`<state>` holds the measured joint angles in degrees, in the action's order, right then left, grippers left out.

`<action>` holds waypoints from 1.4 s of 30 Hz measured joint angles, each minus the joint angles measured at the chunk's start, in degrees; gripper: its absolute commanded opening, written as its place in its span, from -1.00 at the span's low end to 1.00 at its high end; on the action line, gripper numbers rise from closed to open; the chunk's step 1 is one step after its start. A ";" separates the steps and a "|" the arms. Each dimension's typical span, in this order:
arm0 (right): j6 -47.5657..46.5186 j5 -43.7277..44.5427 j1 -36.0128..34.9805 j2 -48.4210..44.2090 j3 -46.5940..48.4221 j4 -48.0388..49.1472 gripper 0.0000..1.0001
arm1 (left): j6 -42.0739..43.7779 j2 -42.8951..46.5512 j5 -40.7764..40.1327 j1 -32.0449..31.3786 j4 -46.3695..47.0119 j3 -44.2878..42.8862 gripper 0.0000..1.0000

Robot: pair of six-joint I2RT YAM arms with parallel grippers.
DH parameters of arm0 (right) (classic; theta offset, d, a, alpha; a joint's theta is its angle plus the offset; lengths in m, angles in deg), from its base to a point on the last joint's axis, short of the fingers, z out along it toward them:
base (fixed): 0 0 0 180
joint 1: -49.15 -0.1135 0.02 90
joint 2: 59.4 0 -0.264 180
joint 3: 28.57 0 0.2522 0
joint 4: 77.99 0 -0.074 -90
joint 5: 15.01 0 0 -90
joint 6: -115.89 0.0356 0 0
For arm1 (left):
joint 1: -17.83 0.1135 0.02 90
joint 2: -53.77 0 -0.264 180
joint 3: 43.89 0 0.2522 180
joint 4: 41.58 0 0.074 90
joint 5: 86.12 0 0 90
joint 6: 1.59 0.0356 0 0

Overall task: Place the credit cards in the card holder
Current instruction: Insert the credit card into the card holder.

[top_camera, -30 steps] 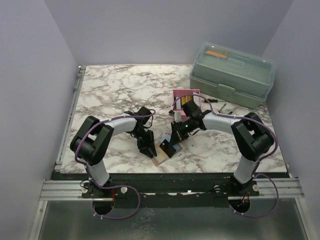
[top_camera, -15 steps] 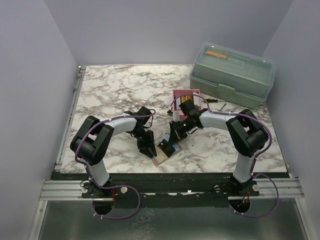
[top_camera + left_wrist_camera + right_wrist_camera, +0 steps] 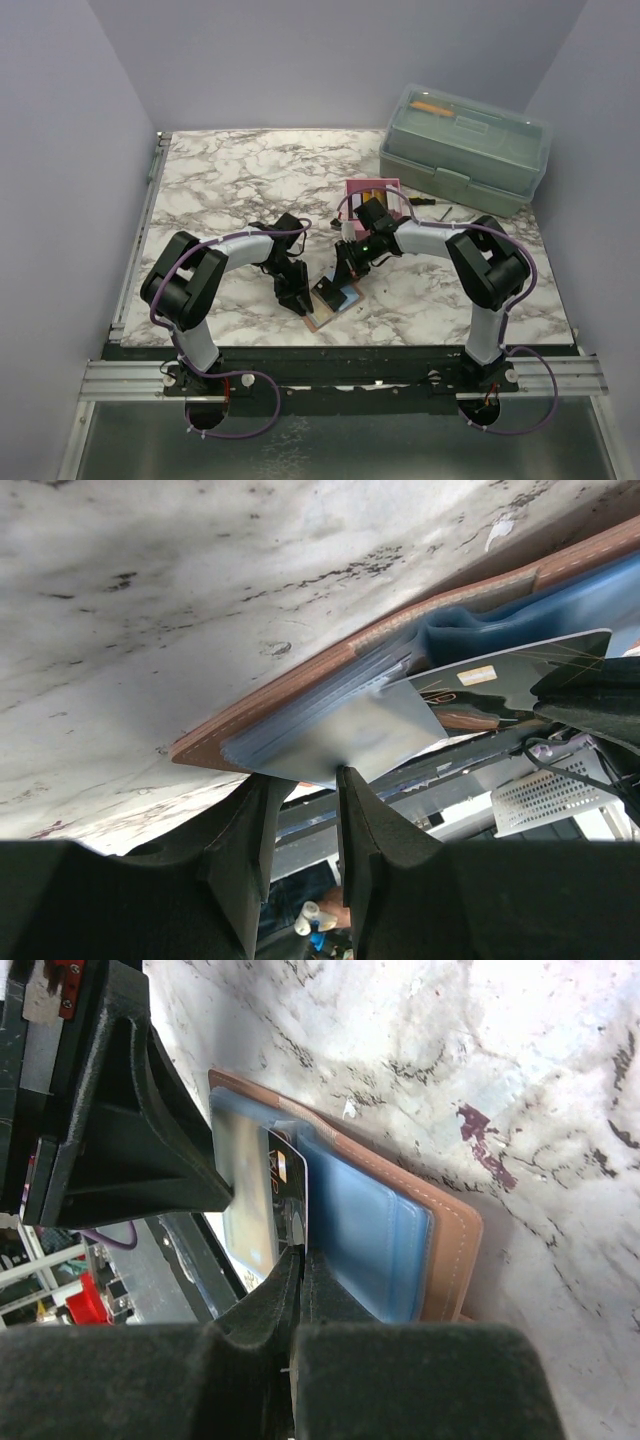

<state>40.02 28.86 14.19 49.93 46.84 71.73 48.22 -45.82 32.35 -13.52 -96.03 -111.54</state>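
Right jaws (image 3: 295,1260), clamped on dark card (image 3: 288,1185), now nearer left jaws (image 3: 300,780), which stand part open at card holder's (image 3: 440,1250) clear sleeve (image 3: 340,735).

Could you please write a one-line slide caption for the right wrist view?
Right gripper pinches a card edge-on at the clear sleeves of the open card holder, left gripper at its far end.

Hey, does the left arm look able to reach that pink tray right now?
Probably not freely: the left tool is part open at a clear sleeve of the card holder, and the right arm lies between it and the pink tray.
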 measured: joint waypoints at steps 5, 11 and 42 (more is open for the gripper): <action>0.61 0.52 -0.72 0.00 -0.13 1.29 -0.99 | 0.17 0.00 -0.02 0.00 -0.44 0.00 -0.29; 4.68 2.62 -2.12 -1.22 -3.48 5.38 -0.86 | 0.17 0.04 -0.07 0.00 -0.76 0.00 -0.29; 12.26 8.55 -6.93 -5.27 -6.64 8.02 -0.23 | -12.74 10.29 -12.98 1.14 -1.64 8.33 -0.59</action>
<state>52.28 37.40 7.26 44.67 40.20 79.75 35.48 -35.53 19.37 -12.39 -97.67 -103.21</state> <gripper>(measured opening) 0.391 0.228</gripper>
